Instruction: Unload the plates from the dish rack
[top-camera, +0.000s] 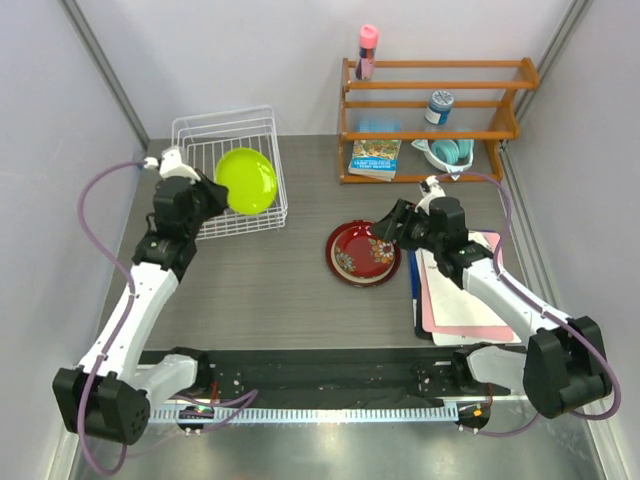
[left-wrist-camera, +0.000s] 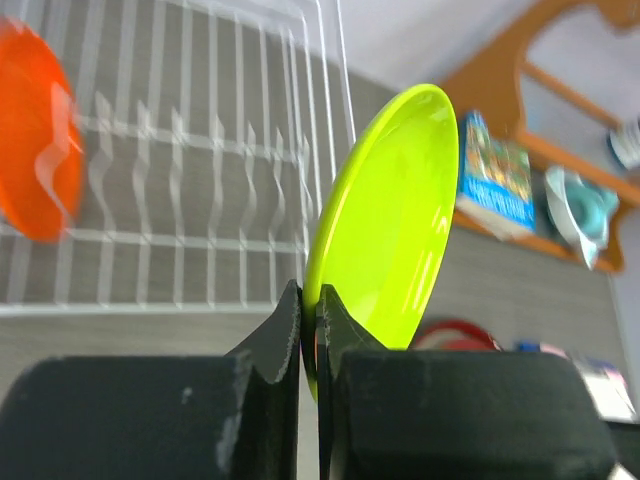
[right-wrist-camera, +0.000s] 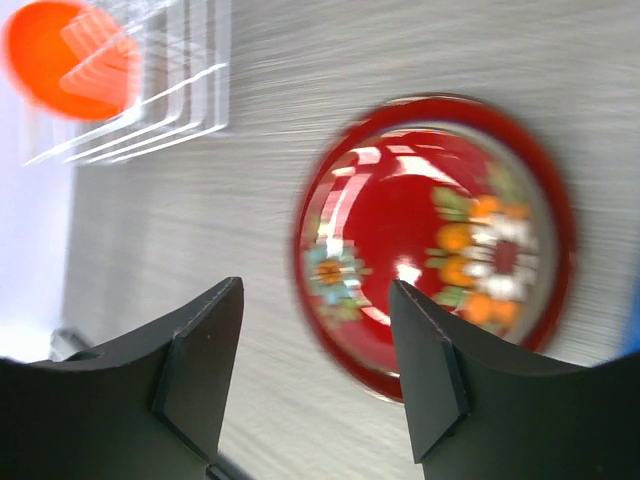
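Now my left pincer (left-wrist-camera: 308, 300) clamps the lime plate (left-wrist-camera: 395, 215) on edge, hollow face turned from the dish rack (left-wrist-camera: 200, 130); my right pincer (right-wrist-camera: 315, 290) gapes above the flat floral plate (right-wrist-camera: 440, 230).

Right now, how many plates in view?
3: lime green plate pinched in left gripper by white wire dish rack; orange plate inside it; dark red floral plate on table. More may be hidden.

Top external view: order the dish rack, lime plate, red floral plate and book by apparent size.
dish rack
red floral plate and lime plate: about alike; lime one is raised, unsure
book
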